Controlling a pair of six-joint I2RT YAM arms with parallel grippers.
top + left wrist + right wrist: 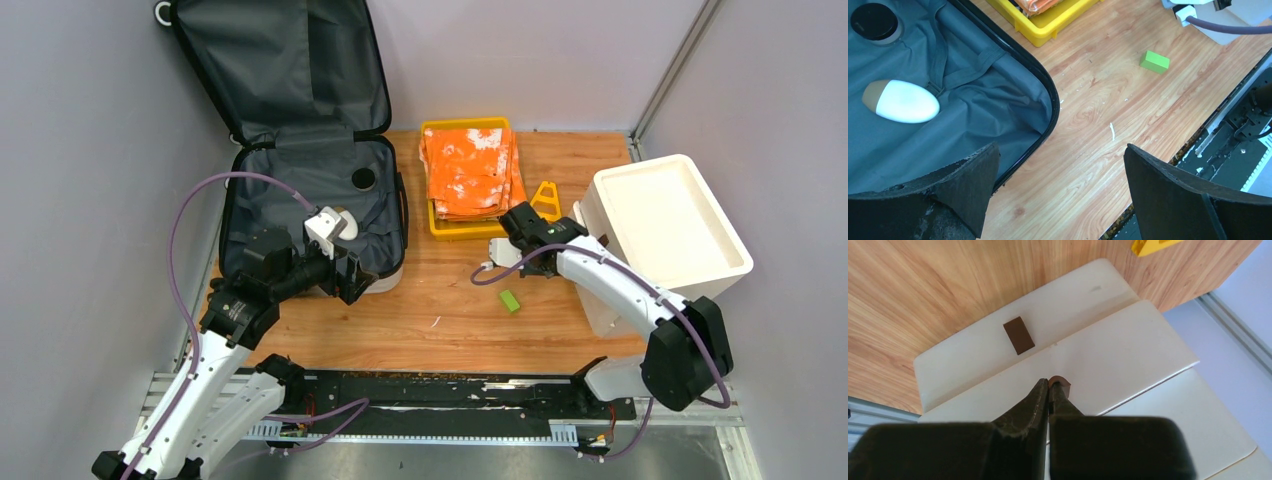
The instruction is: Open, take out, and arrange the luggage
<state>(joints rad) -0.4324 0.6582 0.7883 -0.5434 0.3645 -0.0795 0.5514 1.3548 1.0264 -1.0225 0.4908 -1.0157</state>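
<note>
Luggage point(300, 190) lies open at the table's left rear, lid against the wall. Left gripper point(1060, 155) hangs above its near right rim, jaws fully apart, empty. Only the left wrist view shows the egg-shaped item point(903, 101) inside clearly. Right gripper point(1050, 385), pinched closed, points at the foam box point(1128, 355). The brown tab point(1018, 335) shows best in the right wrist view.

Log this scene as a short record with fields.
luggage: open, lid upright against the back wall
inside: white-and-brown egg shape; black round item
yellow tray: holds folded orange cloth
green block: loose on the table
left hand: open, at the luggage's near edge
right hand: shut, between yellow tray and white foam box
</note>
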